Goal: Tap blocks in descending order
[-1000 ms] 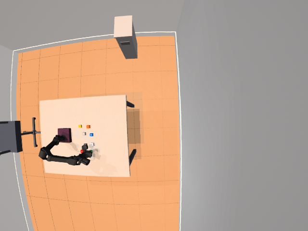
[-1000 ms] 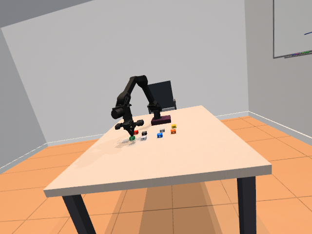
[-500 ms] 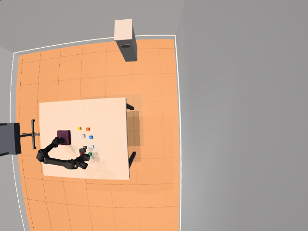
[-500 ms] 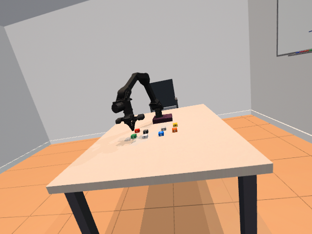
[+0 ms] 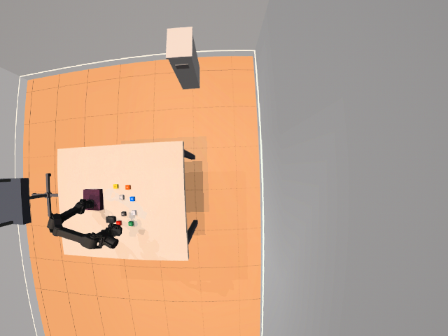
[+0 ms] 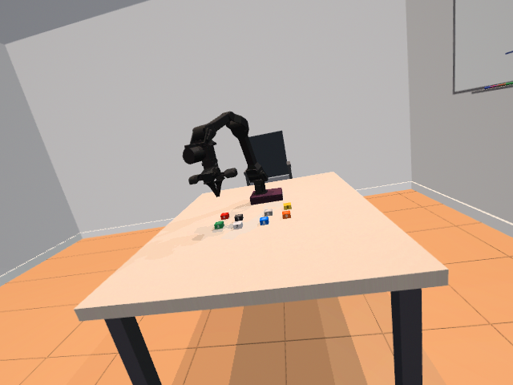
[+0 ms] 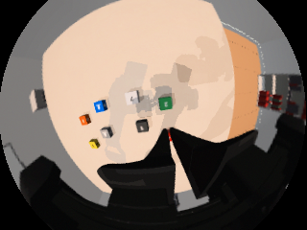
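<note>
Likely between taps — claw (image 5: 116,225) (image 6: 217,195) (image 7: 168,130) narrow, empty, green block (image 5: 131,223) (image 6: 218,224) (image 7: 165,103) at wrist-view twelve o'clock — next needs digit-order check.

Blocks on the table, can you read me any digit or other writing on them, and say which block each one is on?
No digit reads surely enough to quote.
Green block: mark too blurred.
White block: dark mark, unreadable.
Blue, orange, yellow, gray and black blocks: marks too small.
Red block: too small, and mostly hidden in the wrist view.
</note>
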`<state>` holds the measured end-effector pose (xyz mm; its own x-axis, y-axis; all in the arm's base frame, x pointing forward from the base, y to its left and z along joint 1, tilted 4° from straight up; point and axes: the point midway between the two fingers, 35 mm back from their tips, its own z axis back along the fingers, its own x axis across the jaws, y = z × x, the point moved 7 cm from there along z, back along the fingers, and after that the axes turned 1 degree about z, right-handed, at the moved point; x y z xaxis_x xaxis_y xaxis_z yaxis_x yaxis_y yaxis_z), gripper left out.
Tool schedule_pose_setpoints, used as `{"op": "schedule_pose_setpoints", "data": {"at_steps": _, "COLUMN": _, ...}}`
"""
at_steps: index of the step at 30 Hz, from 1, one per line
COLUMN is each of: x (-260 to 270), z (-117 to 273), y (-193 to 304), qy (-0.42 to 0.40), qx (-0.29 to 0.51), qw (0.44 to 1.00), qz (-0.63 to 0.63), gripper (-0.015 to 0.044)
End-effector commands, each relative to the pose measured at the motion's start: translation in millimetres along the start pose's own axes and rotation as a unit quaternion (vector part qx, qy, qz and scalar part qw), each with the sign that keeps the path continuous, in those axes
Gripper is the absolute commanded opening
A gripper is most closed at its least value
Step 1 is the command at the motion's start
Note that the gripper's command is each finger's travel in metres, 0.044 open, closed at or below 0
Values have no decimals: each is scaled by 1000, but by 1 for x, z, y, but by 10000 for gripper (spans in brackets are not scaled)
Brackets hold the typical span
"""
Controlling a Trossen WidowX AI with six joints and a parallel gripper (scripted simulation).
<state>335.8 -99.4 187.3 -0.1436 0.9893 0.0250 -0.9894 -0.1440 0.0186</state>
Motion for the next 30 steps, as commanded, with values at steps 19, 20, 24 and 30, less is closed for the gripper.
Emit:
{"op": "schedule_pose_setpoints", "data": {"at_steps": 19, "x": 52, "z": -82, "y": 41, "qy": -3, "qx": 2, "qw": 1000, "qz": 3, "gripper": 20}}
{"op": "schedule_pose_setpoints", "data": {"at_steps": 20, "x": 52, "z": -82, "y": 41, "qy": -3, "qx": 2, "qw": 1000, "qz": 3, "gripper": 20}}
{"op": "schedule_pose_setpoints", "data": {"at_steps": 24, "x": 52, "z": -88, "y": 40, "qy": -3, "qx": 2, "qw": 1000, "qz": 3, "gripper": 20}}
{"op": "schedule_pose_setpoints", "data": {"at_steps": 30, "x": 52, "z": -97, "y": 40, "qy": -3, "qx": 2, "qw": 1000, "qz": 3, "gripper": 20}}
